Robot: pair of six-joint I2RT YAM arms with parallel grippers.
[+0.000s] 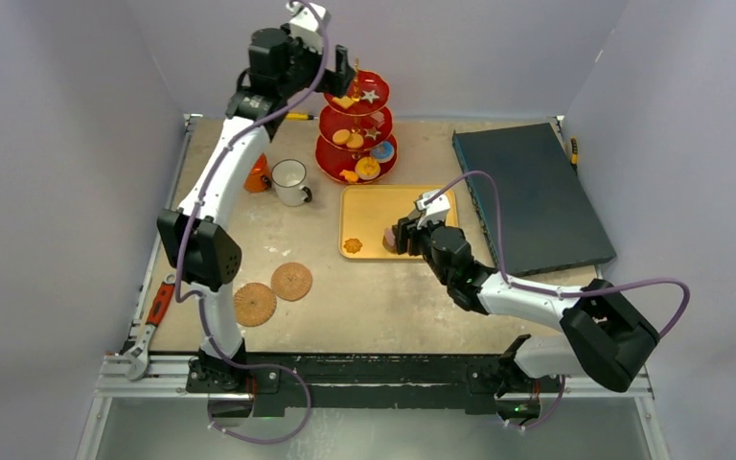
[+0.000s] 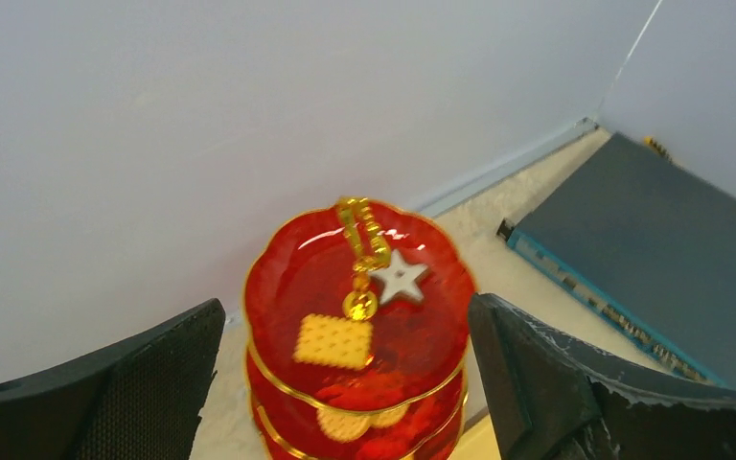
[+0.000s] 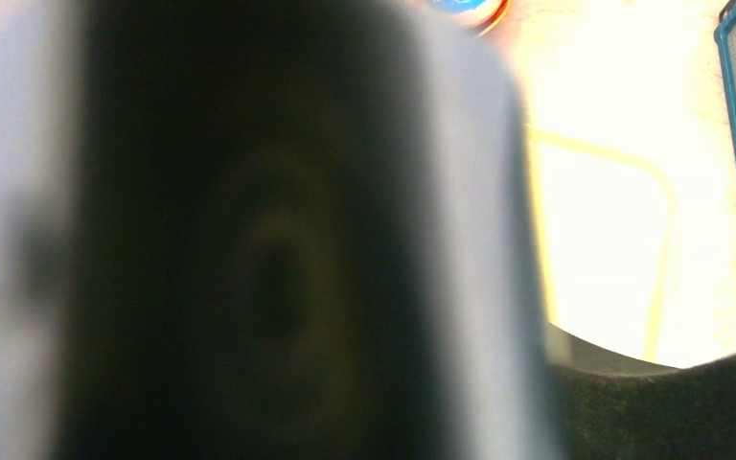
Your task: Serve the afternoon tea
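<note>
Beige, scuffed tabletop (image 1: 383, 297) carries the whole spread: a slate-blue case (image 1: 532, 196) lies flat along its right side, a yellow tray (image 1: 374, 211) sits mid-table, and the red three-tier stand (image 2: 287, 278) rises at the far edge, just beyond the tray's far left corner. My left gripper (image 2: 345, 307) hangs above the stand's top tier, fingers released and spread wide, both still left of the gold handle (image 2: 364, 235), gripping nothing. Left of the stand are the white mug (image 1: 290, 180) and, partly hidden by my left arm, the orange mug (image 1: 259, 177). My right gripper (image 1: 401, 235) is low over the tray's near part, fingertips at a small pinkish-brown pastry (image 1: 389, 238); its wrist camera shows only a dark blur, so I cannot tell whether those fingers are clenched on the pastry or merely beside it. A flower-shaped biscuit (image 1: 353, 246) lies on the tray just left of that pastry, while a square cracker (image 2: 333, 341) and a white star biscuit (image 2: 400, 278) rest on the top tier. What counts next, as I judge it, is direction: the stand, its axis upright, lies away from my bases and leftward of my right fingers, across the tray. My right arm is nearer the tray's two pieces, my left nearer the tiers.
</note>
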